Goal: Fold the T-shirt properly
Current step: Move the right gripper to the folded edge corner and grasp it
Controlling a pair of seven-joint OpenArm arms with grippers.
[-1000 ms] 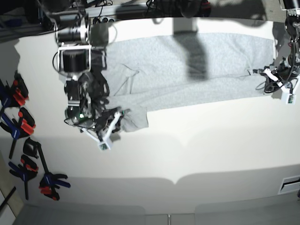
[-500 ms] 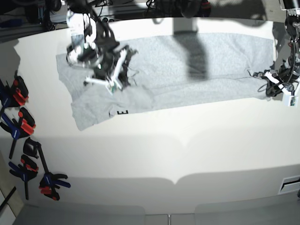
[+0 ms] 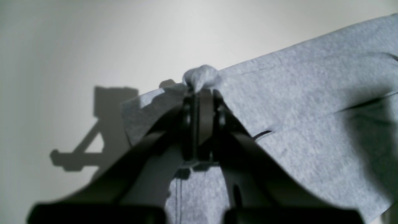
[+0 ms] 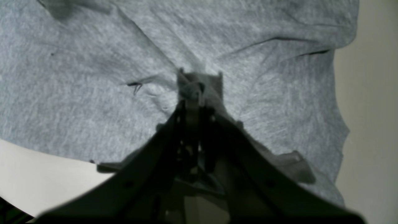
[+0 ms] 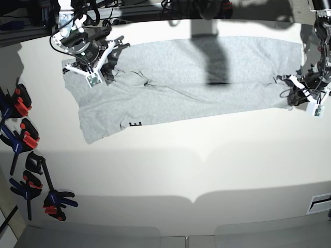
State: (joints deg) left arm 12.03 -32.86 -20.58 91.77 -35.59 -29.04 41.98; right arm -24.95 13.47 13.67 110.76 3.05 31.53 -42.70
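White tabletop (image 5: 207, 165) fills the base view, and the T-shirt (image 5: 196, 77) is stretched across its far half, a long grey band running side to side. Over at one end, the right gripper (image 5: 106, 62) is raised above the table, jaws pinched tight on a fold of fabric; the wrist view shows the shirt (image 4: 93, 77) puckering in toward the closed tips (image 4: 194, 90). Creases fan out from that pinch. At the other end, the left gripper (image 5: 295, 95) is clamped on the shirt's corner near the table edge, and its own camera shows a small knot of grey cloth (image 3: 202, 77) bunched up just above the closed tips (image 3: 199, 93). Nearer the camera, a flap of the shirt lies turned over with a bit of black lettering (image 5: 135, 124) peeking out. Along the table's side, a row of red, blue and black clamps (image 5: 26, 150) lies well clear of the shirt.
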